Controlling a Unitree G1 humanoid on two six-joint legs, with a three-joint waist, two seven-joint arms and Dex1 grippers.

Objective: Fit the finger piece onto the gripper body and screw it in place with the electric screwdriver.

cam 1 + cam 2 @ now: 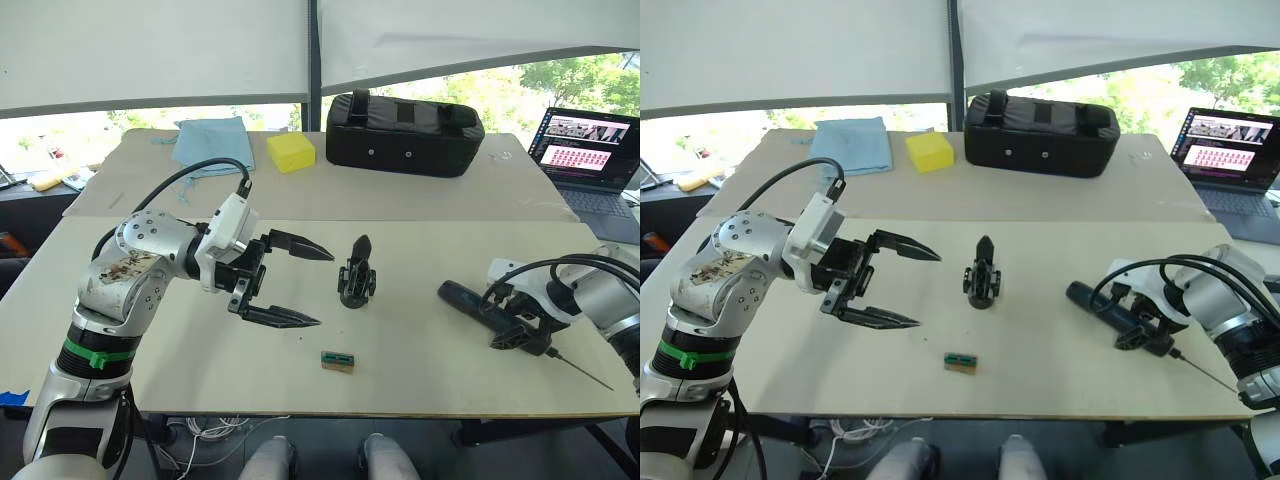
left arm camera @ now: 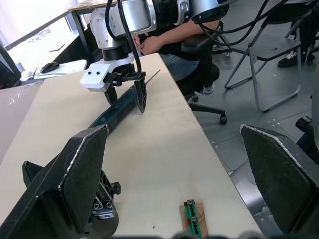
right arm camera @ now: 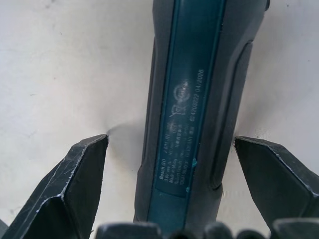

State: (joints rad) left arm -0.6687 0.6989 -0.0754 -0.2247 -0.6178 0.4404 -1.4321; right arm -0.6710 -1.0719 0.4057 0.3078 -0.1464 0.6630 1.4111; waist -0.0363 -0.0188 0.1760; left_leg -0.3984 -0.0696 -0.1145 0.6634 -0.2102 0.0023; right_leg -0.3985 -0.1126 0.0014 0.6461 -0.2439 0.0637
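Out on the near table, the gripper body point(image 1: 357, 272) stands upright at centre with one pointed finger up, and the left gripper point(image 1: 290, 282) hovers just beside it, jaws spread wide and empty. Over on the right, the right gripper point(image 1: 1137, 333) straddles the electric screwdriver point(image 1: 1110, 312) lying flat, fingers point(image 3: 75, 174) parted on either side with a gap showing, so no grasp yet. By my read this is early going: I can't pick out a loose finger piece anywhere, no screwing is under way, and only a small green-topped block point(image 1: 338, 361) sits near the front edge.
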